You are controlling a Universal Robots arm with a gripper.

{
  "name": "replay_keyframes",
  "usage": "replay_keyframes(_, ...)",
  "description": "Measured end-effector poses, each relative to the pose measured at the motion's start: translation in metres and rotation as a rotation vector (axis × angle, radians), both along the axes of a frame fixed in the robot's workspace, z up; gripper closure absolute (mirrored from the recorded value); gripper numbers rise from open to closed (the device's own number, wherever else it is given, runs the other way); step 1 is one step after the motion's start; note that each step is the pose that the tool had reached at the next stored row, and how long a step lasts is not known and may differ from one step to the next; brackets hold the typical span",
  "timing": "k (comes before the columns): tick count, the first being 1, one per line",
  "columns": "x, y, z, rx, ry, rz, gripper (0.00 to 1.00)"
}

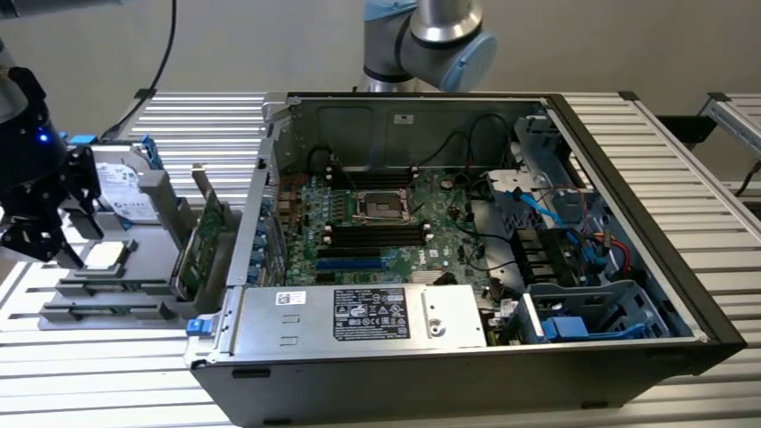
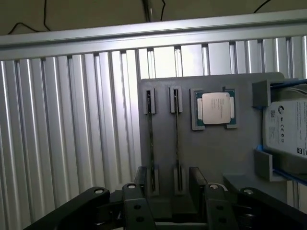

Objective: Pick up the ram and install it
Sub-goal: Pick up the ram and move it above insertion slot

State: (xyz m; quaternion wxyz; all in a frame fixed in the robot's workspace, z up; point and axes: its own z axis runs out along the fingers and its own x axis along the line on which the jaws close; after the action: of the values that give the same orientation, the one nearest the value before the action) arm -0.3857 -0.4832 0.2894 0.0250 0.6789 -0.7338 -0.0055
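Observation:
On the grey holder (image 2: 211, 158), two thin strips stand on edge in narrow slots, and they look like ram sticks (image 2: 176, 139) seen edge-on. My gripper (image 2: 170, 189) hangs above the holder with its dark fingers (image 2: 197, 179) part open. Both strips lie in line between the fingers, and they hold nothing. In the exterior view the gripper (image 1: 48, 252) is at the far left over the same holder (image 1: 113, 299), well away from the open computer case (image 1: 476, 223). The motherboard's black memory slots (image 1: 374, 234) lie flat inside the case.
A square silver processor (image 2: 216, 108) sits in a pocket on the holder beside the slots. A silver hard drive with blue brackets (image 2: 288, 127) stands next to it. A green expansion card (image 1: 208, 245) stands in the holder, at the end nearest the case. The ribbed metal table (image 2: 67, 124) surrounds everything.

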Motion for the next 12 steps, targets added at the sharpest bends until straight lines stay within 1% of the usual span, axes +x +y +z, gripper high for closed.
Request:
replay_keyframes(5, -0.003, -0.0006, -0.0059, -0.0002, 0.0013, 0.023, 0.52)
replay_keyframes(9, -0.008, -0.0017, -0.0098, -0.0001, 0.0013, 0.029, 0.52)
replay_keyframes(12, -0.010, -0.0042, -0.0138, 0.0004, 0.0023, 0.036, 0.52)
